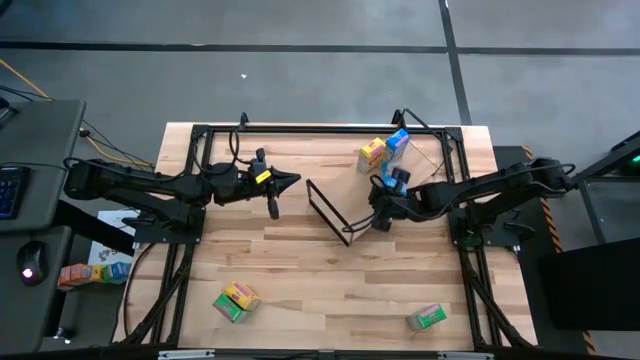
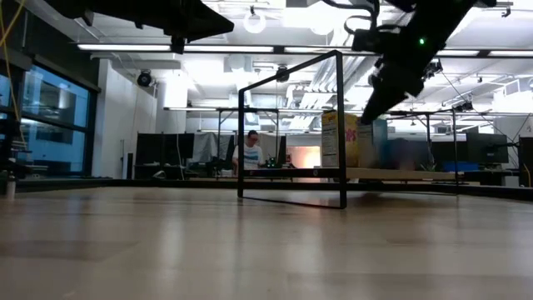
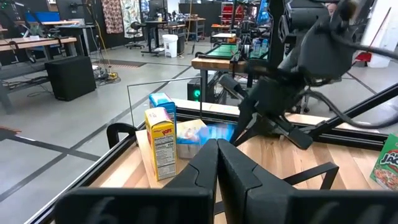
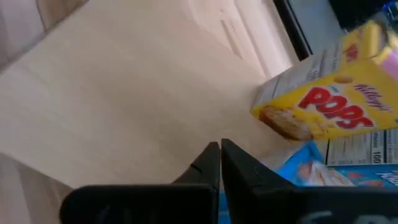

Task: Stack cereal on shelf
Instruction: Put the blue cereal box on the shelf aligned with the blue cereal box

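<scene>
Right gripper [image 4: 220,163] fingers pinched together, empty, hovering over shelf board [image 4: 143,87] beside yellow Pops box [image 4: 323,102]; likely just set blue box [image 1: 398,141] there. Left gripper [image 1: 283,182] closed, idle centre-left. Three boxes [image 1: 235,300] [image 1: 427,317] wait bottom of frame.

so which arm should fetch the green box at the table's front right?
Right, probably. The green box lies on the right arm's side, and the right gripper, shut and empty beside the shelf, is nearer. The left gripper, also shut, waits mid-table, farther off.
</scene>
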